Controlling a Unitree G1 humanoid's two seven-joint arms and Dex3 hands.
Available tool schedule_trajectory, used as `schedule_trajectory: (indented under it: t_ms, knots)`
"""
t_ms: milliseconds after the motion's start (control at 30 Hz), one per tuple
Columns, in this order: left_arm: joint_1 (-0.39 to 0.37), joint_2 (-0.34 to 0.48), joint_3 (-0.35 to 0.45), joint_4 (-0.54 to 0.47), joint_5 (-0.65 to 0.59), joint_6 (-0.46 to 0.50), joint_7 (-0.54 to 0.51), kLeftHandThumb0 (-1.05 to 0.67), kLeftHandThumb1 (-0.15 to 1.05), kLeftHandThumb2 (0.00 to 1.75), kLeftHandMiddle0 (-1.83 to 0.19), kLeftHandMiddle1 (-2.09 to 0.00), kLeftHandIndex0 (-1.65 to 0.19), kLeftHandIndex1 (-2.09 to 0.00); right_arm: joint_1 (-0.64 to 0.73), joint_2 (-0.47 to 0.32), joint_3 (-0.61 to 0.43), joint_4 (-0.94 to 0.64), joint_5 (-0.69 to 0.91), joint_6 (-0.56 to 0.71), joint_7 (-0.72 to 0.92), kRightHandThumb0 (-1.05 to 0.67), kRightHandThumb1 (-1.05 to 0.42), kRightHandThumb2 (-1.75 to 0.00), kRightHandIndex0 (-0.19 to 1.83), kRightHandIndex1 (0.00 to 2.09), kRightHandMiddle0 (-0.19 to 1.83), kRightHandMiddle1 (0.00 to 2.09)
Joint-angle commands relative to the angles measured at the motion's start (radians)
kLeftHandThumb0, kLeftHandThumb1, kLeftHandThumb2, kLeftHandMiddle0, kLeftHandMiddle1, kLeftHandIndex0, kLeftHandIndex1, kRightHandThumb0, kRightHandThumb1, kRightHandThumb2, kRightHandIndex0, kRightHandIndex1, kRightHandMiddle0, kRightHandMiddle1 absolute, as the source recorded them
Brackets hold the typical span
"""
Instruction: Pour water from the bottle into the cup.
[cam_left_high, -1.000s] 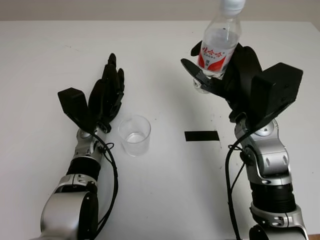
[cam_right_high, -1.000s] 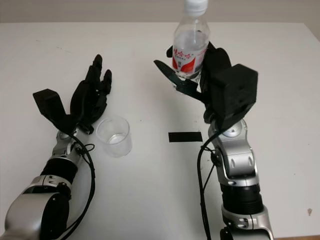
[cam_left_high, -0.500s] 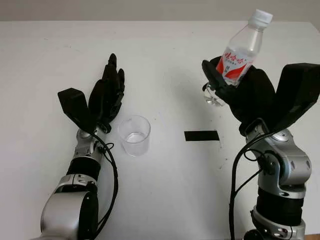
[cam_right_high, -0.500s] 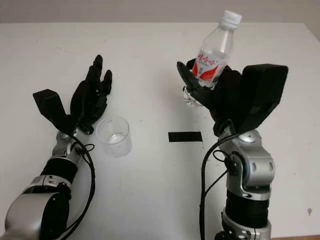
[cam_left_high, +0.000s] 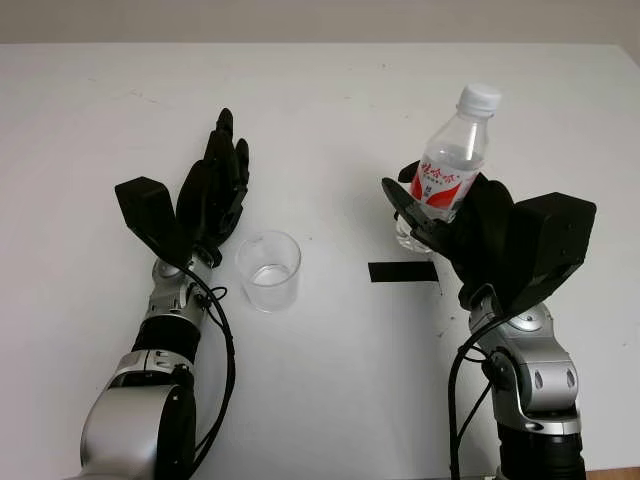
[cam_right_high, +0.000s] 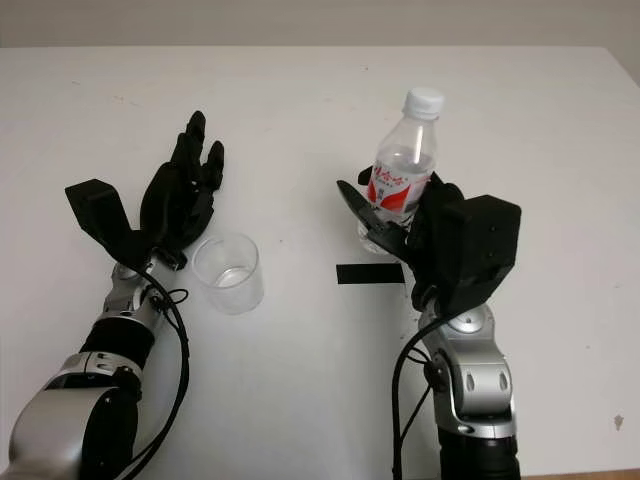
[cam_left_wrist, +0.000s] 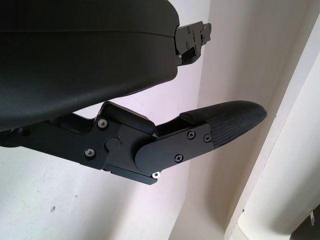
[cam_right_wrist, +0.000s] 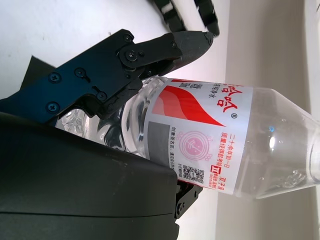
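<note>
In the lower middle of the frame stands the clear plastic cup (cam_left_high: 269, 270), with what looks like a little water at its bottom. Just left of it the black left hand (cam_left_high: 208, 200) is open and holds nothing. At the right, the black right hand (cam_left_high: 450, 225) clasps the clear plastic water bottle with red label (cam_left_high: 447, 168), nearly upright and white-capped, well apart from the cup. It seems nothing has been poured; only setting down remains.

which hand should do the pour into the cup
Right, probably. The right hand already grips the capped bottle, held roughly upright beyond the black tape. The left hand is open beside the cup, holding nothing.
</note>
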Motion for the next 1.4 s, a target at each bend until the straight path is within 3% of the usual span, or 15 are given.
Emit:
schedule_trajectory:
  t_ms: [0, 100, 400, 833, 1367]
  knots:
    - [0.028, -0.001, 0.002, 0.015, 0.0, 0.001, -0.002, -0.84, 1.05, 0.79, 0.19, 0.0, 0.19, 0.0, 0.022, 0.002, 0.006, 0.013, 0.0, -0.062, 0.015, -0.46, -1.05, -0.44, 1.29, 2.09, 0.96, 2.09]
    - [0.025, 0.002, 0.005, 0.021, -0.004, 0.004, -0.013, -0.84, 1.05, 0.79, 0.19, 0.0, 0.19, 0.0, 0.033, 0.004, 0.016, 0.04, -0.022, -0.117, 0.016, -0.46, -1.05, -0.43, 1.29, 2.09, 0.99, 2.09]
    - [0.011, 0.005, 0.007, 0.027, -0.002, 0.003, -0.023, -0.86, 1.05, 0.75, 0.19, 0.0, 0.19, 0.0, 0.046, 0.03, 0.02, 0.047, -0.044, -0.091, -0.016, -0.46, -1.05, -0.43, 1.28, 2.09, 1.02, 2.09]
    - [0.008, 0.007, 0.005, 0.026, -0.003, 0.011, -0.034, -0.87, 1.05, 0.75, 0.19, 0.0, 0.19, 0.0, 0.061, -0.019, 0.029, 0.112, -0.123, -0.148, 0.004, -0.47, -1.05, -0.43, 1.33, 2.09, 1.12, 2.09]
    - [0.011, 0.017, 0.01, 0.03, -0.005, 0.008, -0.041, -0.86, 1.05, 0.75, 0.19, 0.0, 0.19, 0.0, 0.077, -0.014, 0.031, 0.184, -0.134, -0.172, 0.004, -0.49, -1.05, -0.43, 1.28, 2.09, 1.02, 2.09]
